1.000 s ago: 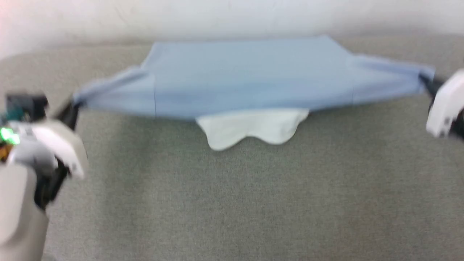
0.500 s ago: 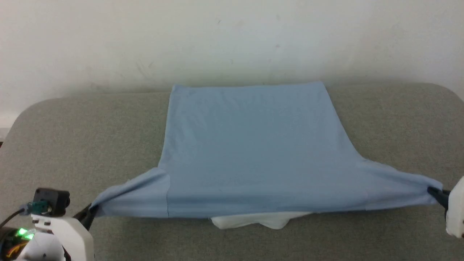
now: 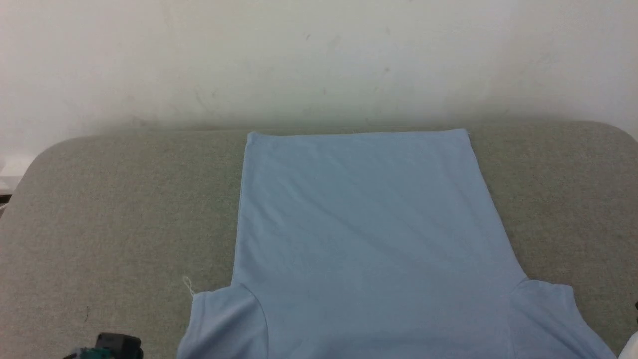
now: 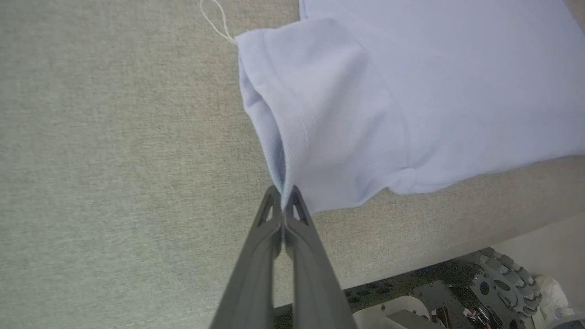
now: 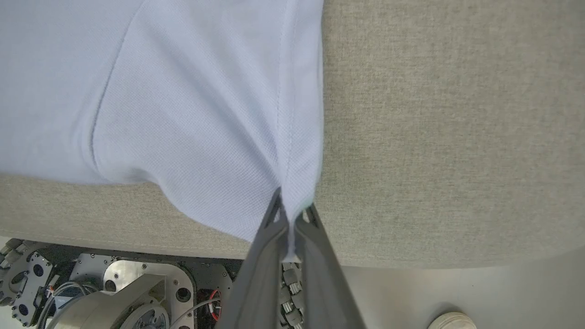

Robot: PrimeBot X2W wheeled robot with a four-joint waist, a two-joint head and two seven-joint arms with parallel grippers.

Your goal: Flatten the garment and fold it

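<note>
The garment (image 3: 364, 239) lies spread flat, plain side up, on the grey surface (image 3: 109, 209), with its bottom hem far, toward the wall (image 3: 319, 60), and its sleeves near. Your left claw (image 4: 284, 195) is pinched closed on the edge of the left sleeve (image 4: 320, 114); your right claw (image 5: 294, 208) is clamped likewise on the right sleeve (image 5: 205, 114). A loose white thread (image 4: 230, 39) trails from the left sleeve's far corner.

You have one garment (image 3: 364, 239), one left gripper (image 4: 284, 195), one right gripper (image 5: 293, 209), one grey table (image 3: 124, 199), one loose thread (image 4: 214, 20).
</note>
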